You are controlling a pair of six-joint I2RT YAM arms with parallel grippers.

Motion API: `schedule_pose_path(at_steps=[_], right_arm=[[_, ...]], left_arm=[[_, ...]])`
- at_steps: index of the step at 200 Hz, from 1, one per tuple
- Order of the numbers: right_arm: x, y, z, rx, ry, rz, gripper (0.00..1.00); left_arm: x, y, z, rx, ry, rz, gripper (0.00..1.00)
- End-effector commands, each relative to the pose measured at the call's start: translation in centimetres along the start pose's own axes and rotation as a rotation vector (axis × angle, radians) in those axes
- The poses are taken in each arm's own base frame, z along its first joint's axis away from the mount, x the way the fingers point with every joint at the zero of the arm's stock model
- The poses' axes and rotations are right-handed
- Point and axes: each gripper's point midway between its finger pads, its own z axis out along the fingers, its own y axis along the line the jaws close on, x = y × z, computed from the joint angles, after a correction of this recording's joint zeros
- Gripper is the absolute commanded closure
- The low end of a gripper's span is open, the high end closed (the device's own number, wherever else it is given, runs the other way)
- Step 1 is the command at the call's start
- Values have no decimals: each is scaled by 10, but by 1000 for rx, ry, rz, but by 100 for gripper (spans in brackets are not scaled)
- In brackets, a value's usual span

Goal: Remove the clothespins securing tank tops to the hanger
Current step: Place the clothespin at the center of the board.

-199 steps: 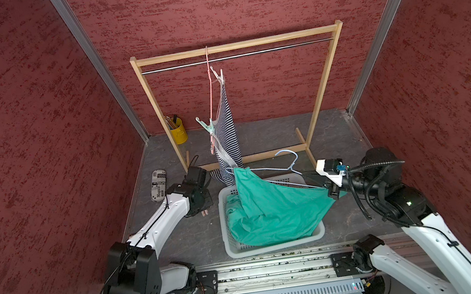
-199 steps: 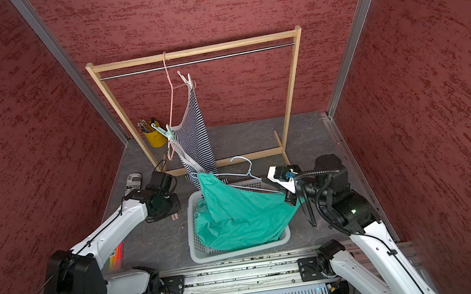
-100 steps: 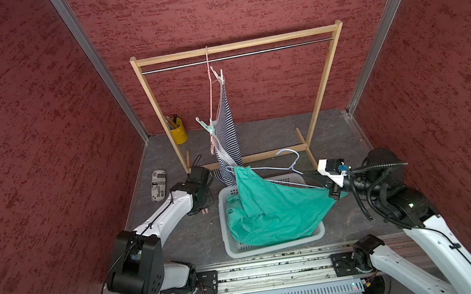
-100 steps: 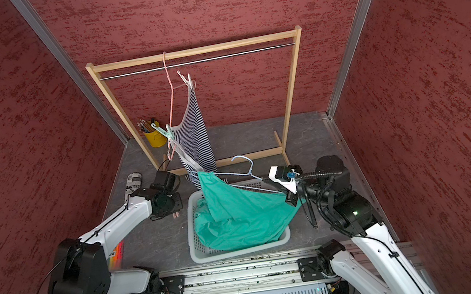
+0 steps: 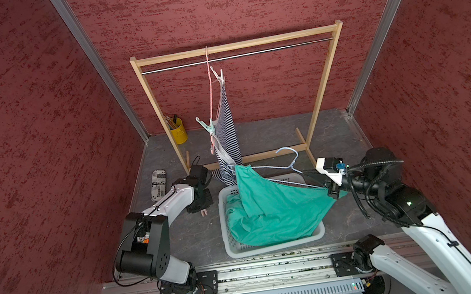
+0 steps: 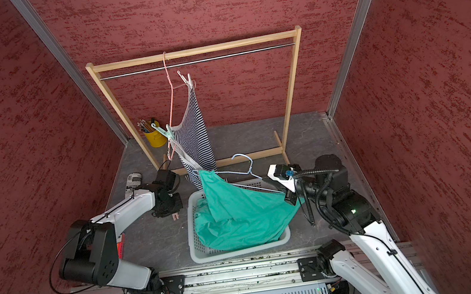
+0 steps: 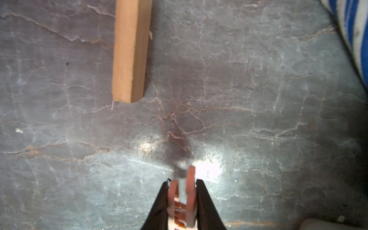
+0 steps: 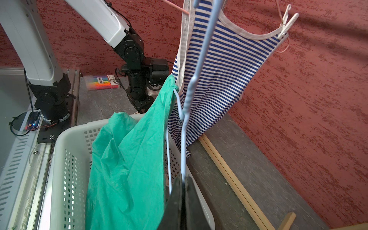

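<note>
Clothespin (image 7: 190,191): pink plastic; twin prongs

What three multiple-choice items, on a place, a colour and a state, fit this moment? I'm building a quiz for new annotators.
1. Where is the teal tank top? A hanging clear of everything; B sagging into the white basket; C spread out flat.
2. What colour is the clothespin in the left pincer? A mint; B white; C pink.
3. The right pincer is: A open, empty; B shut on the blue hanger; C out of view.
Answers: B, its cloth fills the basket; C, pink prongs show in the left wrist view; B, the wire runs into closed jaws.
</note>
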Motion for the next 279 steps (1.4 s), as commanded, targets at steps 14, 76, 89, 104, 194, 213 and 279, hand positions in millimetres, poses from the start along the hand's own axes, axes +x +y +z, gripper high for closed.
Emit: schedule_pose_path(at_steps=[14, 76, 89, 104, 194, 213, 279], right_arm=[[-5, -3, 0, 13, -19, -16, 100], [-7, -1, 1, -1, -22, -8, 100], [-7, -1, 3, -17, -27, 3, 100], [-8, 0, 6, -41, -29, 16, 100], [-10, 13, 8, -142, -14, 10, 100], [-13, 16, 7, -162, -27, 0, 100], [-15, 19, 6, -185, -21, -20, 100]], left_arm=[[-5, -3, 1, 21, 10, -15, 82], [-13, 7, -9, 36, -49, -77, 30], [-19, 7, -18, 48, -86, -83, 1], [-27, 8, -32, 63, -143, -95, 0], [-32, -19, -203, 667, -884, 52, 0], [-19, -31, -233, 803, -995, 143, 0], [10, -78, -280, 982, -1070, 428, 0]])
